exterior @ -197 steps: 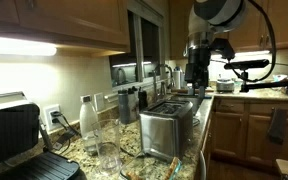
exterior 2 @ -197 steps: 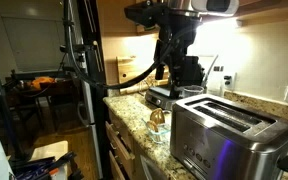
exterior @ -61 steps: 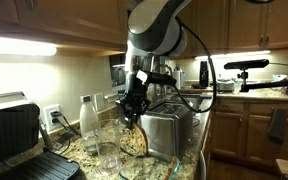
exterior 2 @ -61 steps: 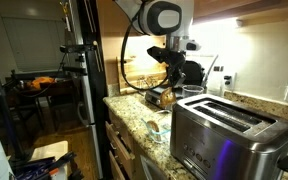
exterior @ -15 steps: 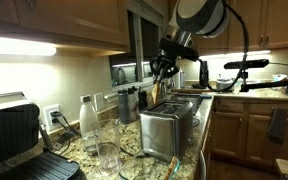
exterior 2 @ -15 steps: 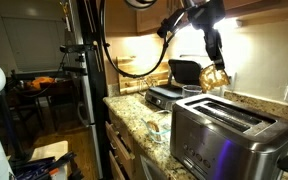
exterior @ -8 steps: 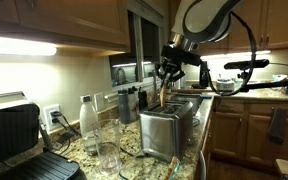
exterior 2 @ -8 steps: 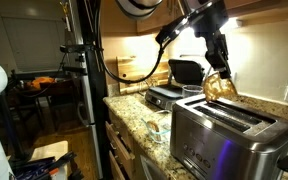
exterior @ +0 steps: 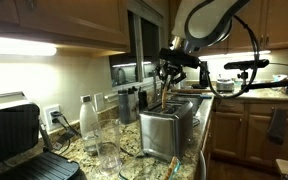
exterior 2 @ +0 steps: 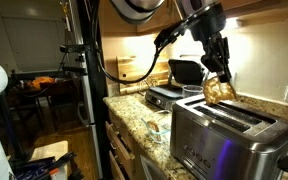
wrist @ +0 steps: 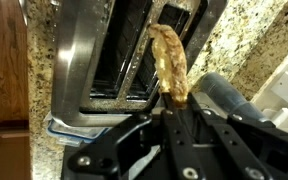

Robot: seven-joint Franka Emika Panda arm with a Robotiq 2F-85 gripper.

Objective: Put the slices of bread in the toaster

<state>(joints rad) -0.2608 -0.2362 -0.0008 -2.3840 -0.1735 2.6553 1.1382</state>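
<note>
I have the tool [exterior 2: 222, 78] clamped on a slice of bread [exterior 2: 220, 90], and the wrist view shows it best: the dark fingers [wrist: 174, 118] pinch one edge of the slice [wrist: 169, 58] while the rest of it reaches out toward the toaster [wrist: 104, 50]. The slice stands upright and thin-edge-on in an exterior view [exterior: 163, 96], hanging straight down from the tool [exterior: 165, 78] over the top of the toaster [exterior: 166, 128].

The toaster [exterior 2: 229, 135] sits on the speckled granite bench [exterior 2: 134, 112], brushed steel with long dark slots along its top. The slice is just above the end of the toaster nearest that camera. In the wrist view it lines up with the slot nearer the tool. Its lower edge is at about the level of the slot mouth, but I cannot tell whether it has gone in or only hovers at the opening.

A clear bottle [exterior: 87, 120] and a drinking glass [exterior: 108, 146] stand on the bench [exterior: 212, 104] to one side of the toaster, well apart from the tool. Beyond them sits a black contact grill [exterior: 14, 135].
</note>
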